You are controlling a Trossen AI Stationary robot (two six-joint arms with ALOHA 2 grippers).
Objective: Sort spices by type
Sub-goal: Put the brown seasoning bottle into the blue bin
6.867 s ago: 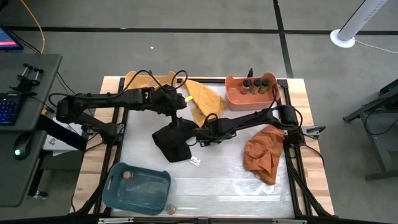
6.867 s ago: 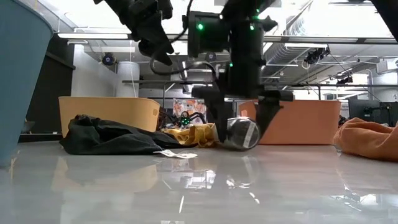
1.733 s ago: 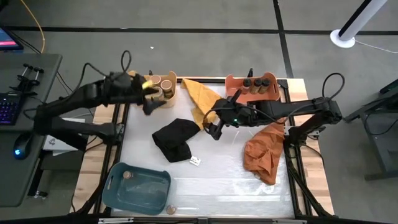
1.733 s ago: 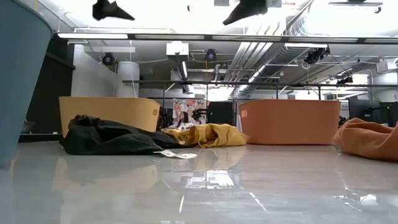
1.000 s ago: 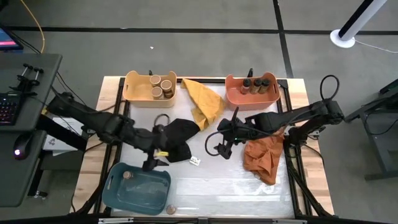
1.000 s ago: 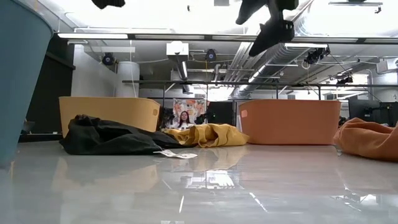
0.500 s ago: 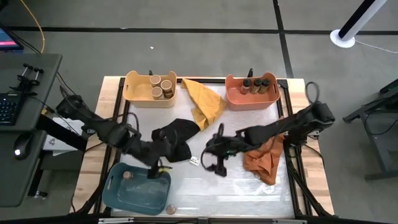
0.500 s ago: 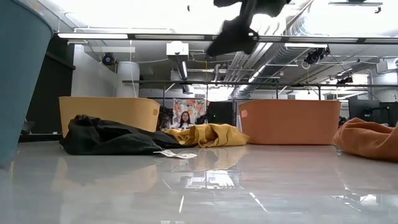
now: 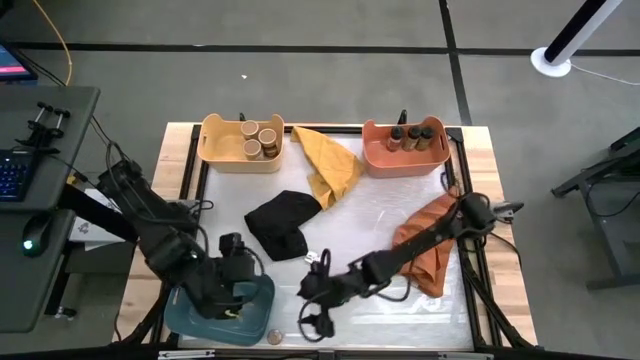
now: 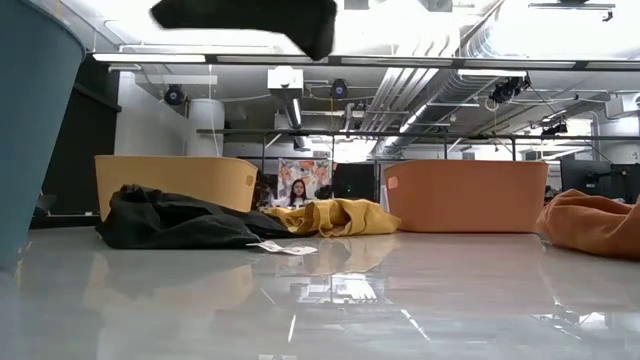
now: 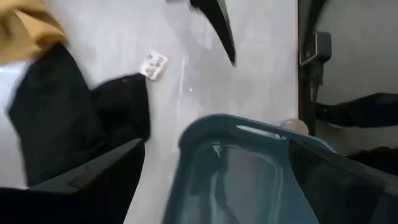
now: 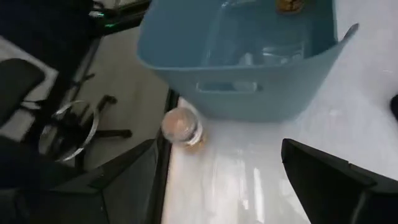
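My left arm: held high, reaching toward table's near-left corner, left gripper fingers spread wide | My right arm: stretched across the near edge, right gripper fingers parted, nothing held

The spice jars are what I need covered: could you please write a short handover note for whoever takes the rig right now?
Left gripper: open, empty, above the blue bin.
Right gripper: open, empty, near the table's front edge, facing the loose jar that stands outside the blue bin.
Done: three tan-topped jars in the yellow bin; three dark-topped jars in the orange bin; one jar in the blue bin.
Left: the loose jar.
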